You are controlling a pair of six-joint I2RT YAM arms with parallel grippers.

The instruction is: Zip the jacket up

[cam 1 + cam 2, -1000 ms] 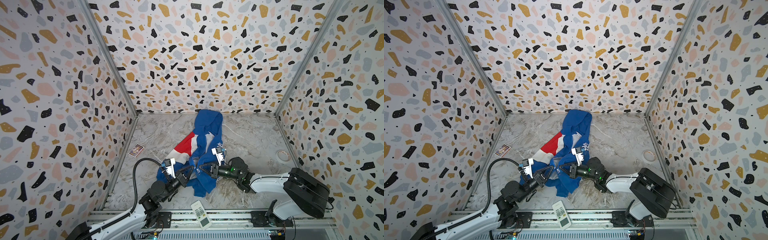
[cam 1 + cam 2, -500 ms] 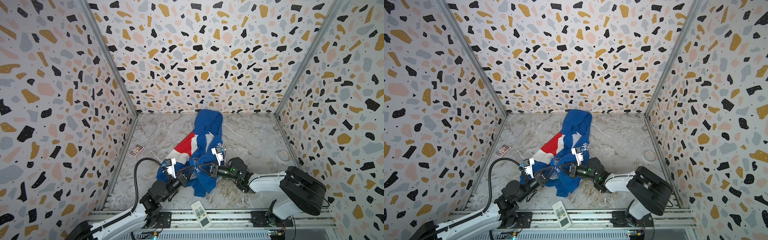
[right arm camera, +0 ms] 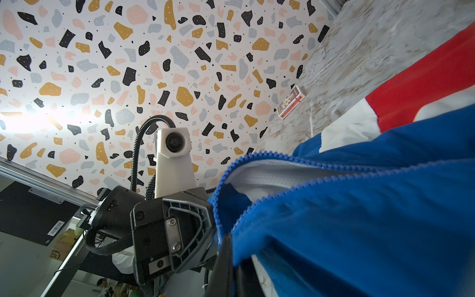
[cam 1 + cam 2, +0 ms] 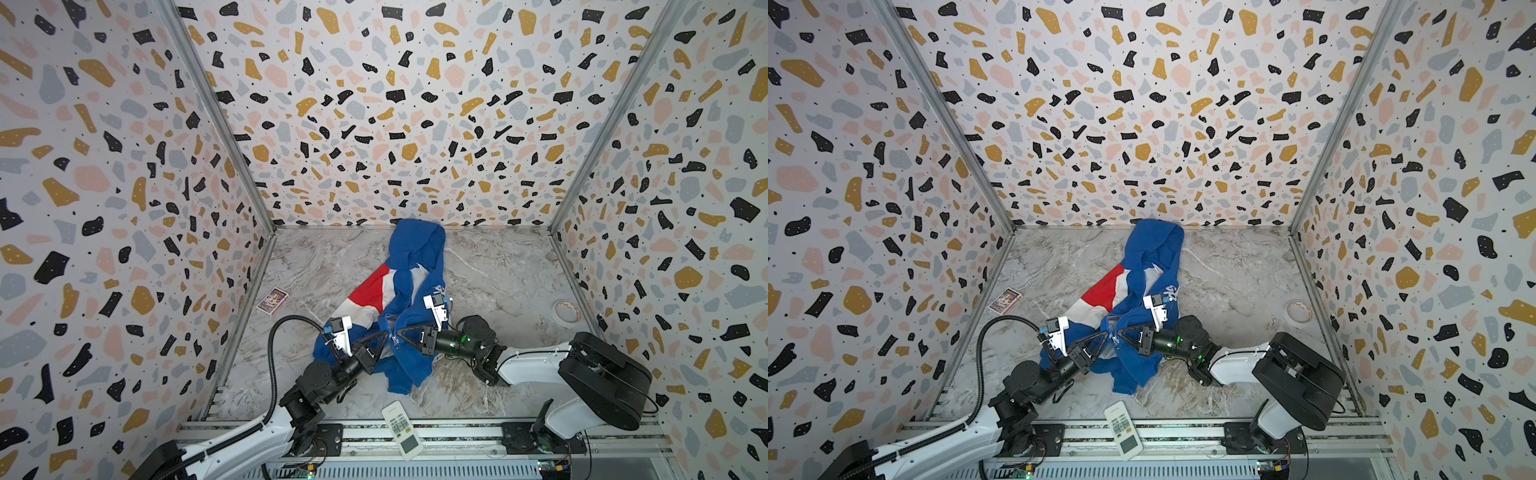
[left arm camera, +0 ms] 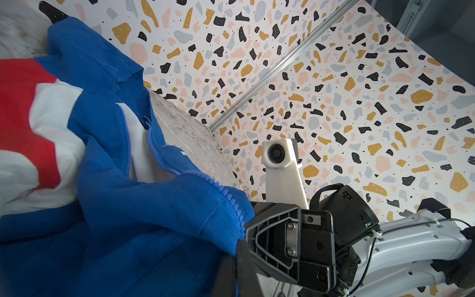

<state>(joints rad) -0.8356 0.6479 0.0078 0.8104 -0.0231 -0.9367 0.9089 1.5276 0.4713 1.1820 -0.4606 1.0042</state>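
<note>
The blue jacket [image 4: 415, 266] [image 4: 1152, 257] lies crumpled mid-floor, hood toward the back wall, its red and white bands to the left. Its front is open, showing white lining between the two zipper rows [image 3: 257, 156]. My left gripper [image 4: 387, 333] [image 4: 1106, 333] is shut on the zipper edge at the lower hem; in the left wrist view blue fabric [image 5: 128, 205] is pinched in the left gripper [image 5: 236, 248]. My right gripper [image 4: 399, 332] [image 4: 1121, 331] faces it tip to tip. In the right wrist view the right gripper [image 3: 231, 248] is shut on the other zipper edge of the jacket [image 3: 359, 218].
A small card box [image 4: 272, 300] [image 3: 291, 102] lies near the left wall. A white remote [image 4: 401, 428] rests on the front rail. A tape ring [image 4: 567, 311] sits by the right wall. Patterned walls enclose three sides of the marble floor [image 4: 498, 274].
</note>
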